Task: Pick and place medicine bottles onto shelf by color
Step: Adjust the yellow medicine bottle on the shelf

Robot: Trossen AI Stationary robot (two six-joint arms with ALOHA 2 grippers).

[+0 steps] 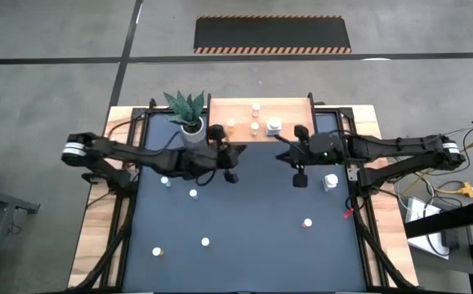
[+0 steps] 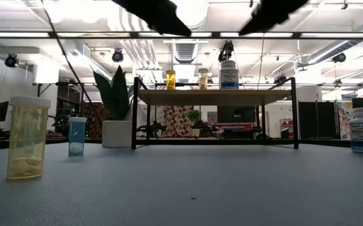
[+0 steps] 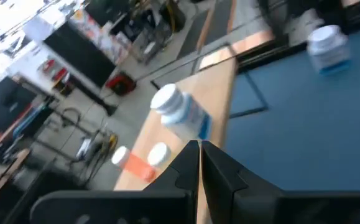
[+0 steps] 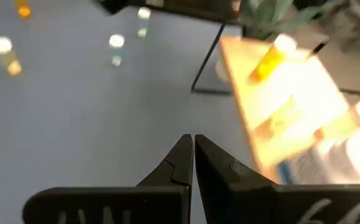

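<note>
Bottles still loose on the dark blue tabletop [image 1: 252, 237] decide my next reach, and the nearest one lies on my right side. From overhead I see my right gripper [image 1: 300, 180] hanging just in front of the shelf [image 1: 289, 108], fingers pressed together and holding nothing; the right wrist view shows the two tips touching. A larger white bottle [image 1: 331, 181] stands upright just beside it, toward the table's right edge, its long axis vertical, so I judge a side-on pinch would suit it.

My left gripper [image 1: 229, 175] hangs near the plant pot [image 1: 191, 131], also pinched shut and empty. Two small bottles sit close to it: a blue-tinted one [image 1: 165, 182] and a white-capped one [image 1: 193, 194], both toward the table's left and a little nearer the front.

Four bottles already stand on the shelf: an orange one [image 2: 170, 79], two pale ones [image 2: 202, 78] close together, and a larger white one with a blue label [image 2: 229, 74].

Farther forward on the tabletop, well apart from both arms, three more small bottles [image 1: 205, 242] wait.
</note>
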